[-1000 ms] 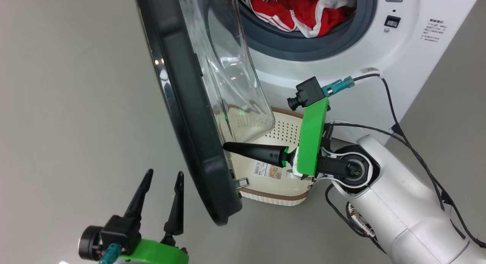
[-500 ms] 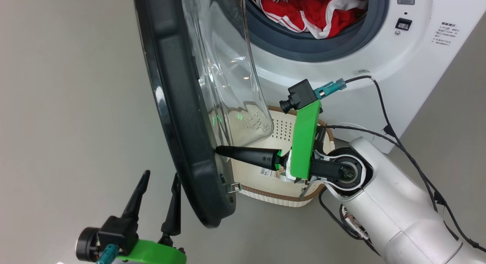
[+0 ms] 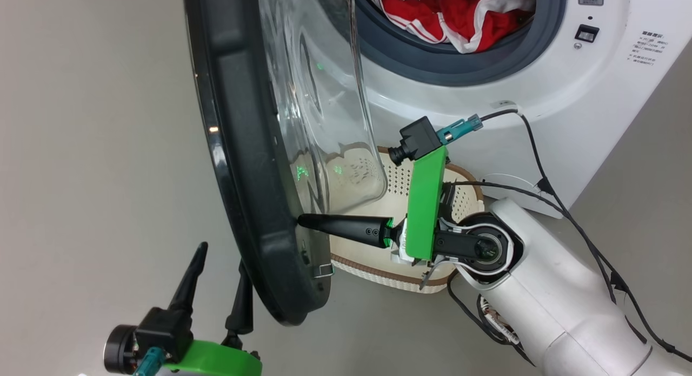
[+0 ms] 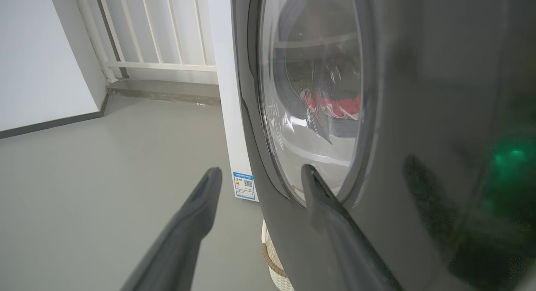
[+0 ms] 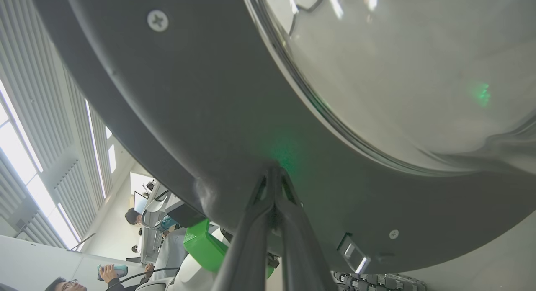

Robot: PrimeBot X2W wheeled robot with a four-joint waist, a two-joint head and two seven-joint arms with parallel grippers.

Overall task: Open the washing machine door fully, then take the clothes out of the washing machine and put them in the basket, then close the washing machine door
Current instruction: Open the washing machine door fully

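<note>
Head view. The washing machine door [image 3: 243,165] stands swung out and nearly edge-on, with its black rim to the left and its clear bowl window bulging right. The washing machine [image 3: 567,111] is at far right with its drum mouth uncovered. The clothes [image 3: 454,13], red with white trim, are heaped at the mouth's lower lip. The basket [image 3: 400,184] sits on the grey floor [image 3: 97,149] below the mouth, just right of the door, partly behind the glass and the right arm. The right gripper [image 3: 301,221] has its fingers pressed together with nothing between them. It points left, tip against the inner face of the rim, above the metal latch hook [image 3: 323,269]. The left gripper [image 3: 223,255] is near and low at left, fingers spread wide and empty. Its right finger is at the door's near edge; I cannot tell whether it touches.

Left wrist view. The two fingers are wide apart, the right one overlapping the door's glossy outer face. The clothes show through the glass. There is a blue label [image 4: 245,185] on the machine's side, a corner of the basket below the door, and a white railing [image 4: 146,27] far left.

Right wrist view. The closed fingertips meet the dark inner rim below the window. A screw [image 5: 158,20] sits far up the rim. A person [image 5: 63,282] is at the lower left.
</note>
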